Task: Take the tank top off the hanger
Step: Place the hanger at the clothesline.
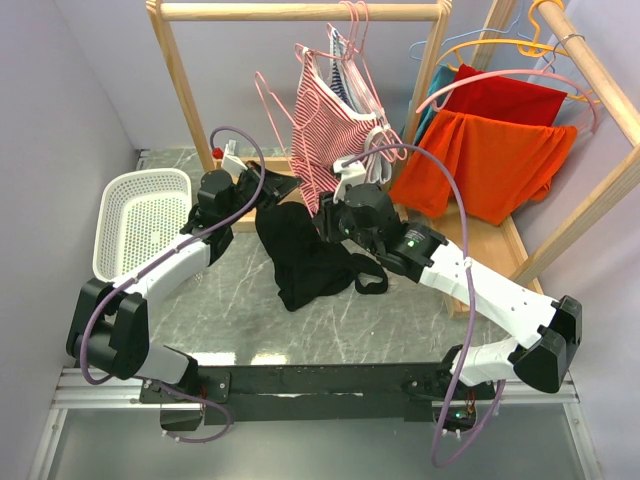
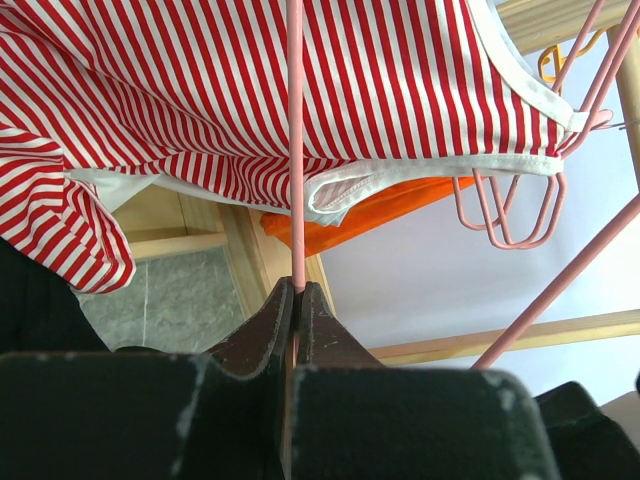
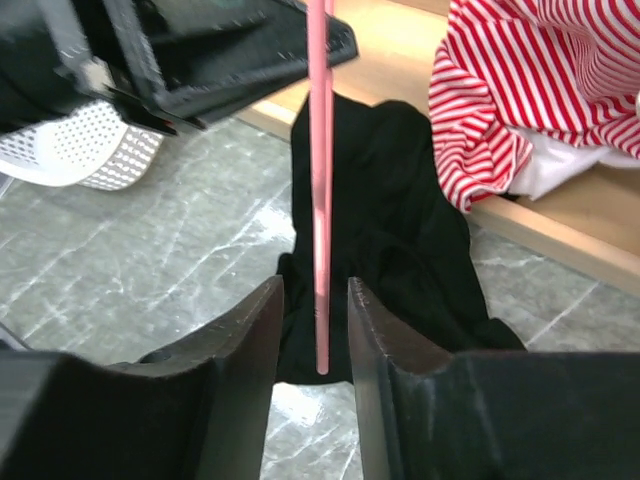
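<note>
The red-and-white striped tank top (image 1: 330,125) is not off yet; it hangs on the thin pink wire hanger (image 2: 296,150) below the top rail of the wooden clothes rack (image 1: 300,11), with its lower folds bunched down by the rack's base plank.

Your left gripper (image 2: 297,290) is clamped tight on the hanger wire, no gap showing; your right gripper (image 3: 315,295) is part open, jaws straddling a pink wire with daylight on both sides, holding nothing; I judge it the same hanger but can't confirm.

Risks from here:
- If you close the right jaws where they are, you pinch wire, not fabric; both arms then hold the hanger and nothing pulls the top off.
- The wire is thin and smooth; a hard tug on the cloth may spin or slide it in the left pinch.
- Other pink hangers sit close beside this one; a strap may snag and drag a hook off the rail.
- The crumpled black garment (image 1: 300,250) lies on the grey marble table (image 1: 230,310) right under the right gripper; reach low for the striped hem and you may grab black cloth instead.
</note>
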Robot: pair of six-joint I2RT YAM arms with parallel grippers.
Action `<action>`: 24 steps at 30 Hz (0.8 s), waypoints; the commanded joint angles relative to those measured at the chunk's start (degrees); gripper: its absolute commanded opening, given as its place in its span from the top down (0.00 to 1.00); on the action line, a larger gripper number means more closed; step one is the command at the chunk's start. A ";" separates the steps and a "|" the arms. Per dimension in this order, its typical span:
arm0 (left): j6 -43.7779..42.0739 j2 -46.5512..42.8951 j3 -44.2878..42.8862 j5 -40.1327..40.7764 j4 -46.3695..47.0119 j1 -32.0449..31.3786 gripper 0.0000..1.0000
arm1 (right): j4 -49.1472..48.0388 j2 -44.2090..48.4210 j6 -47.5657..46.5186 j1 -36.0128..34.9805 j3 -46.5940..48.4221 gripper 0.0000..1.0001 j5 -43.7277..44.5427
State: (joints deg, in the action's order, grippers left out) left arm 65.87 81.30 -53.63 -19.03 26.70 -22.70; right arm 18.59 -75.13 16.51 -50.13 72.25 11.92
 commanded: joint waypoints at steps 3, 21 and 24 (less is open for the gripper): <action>0.40 -0.70 -0.69 -0.13 3.27 -0.15 0.99 | -1.36 0.69 0.36 -0.32 -1.32 0.84 1.61; -9.51 -3.77 -1.48 3.20 -6.90 -0.15 0.10 | 6.71 -3.52 -1.04 -0.58 13.08 1.00 4.69; -14.69 -7.10 -1.22 7.49 -11.30 -0.15 0.01 | 11.35 -7.46 -2.45 -0.50 19.84 1.00 4.95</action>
State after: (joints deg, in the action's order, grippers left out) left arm 59.68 80.14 -53.69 -16.97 21.23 -22.70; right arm 27.03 -78.96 16.36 -50.33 83.24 14.57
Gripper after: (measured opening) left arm 0.934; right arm 0.023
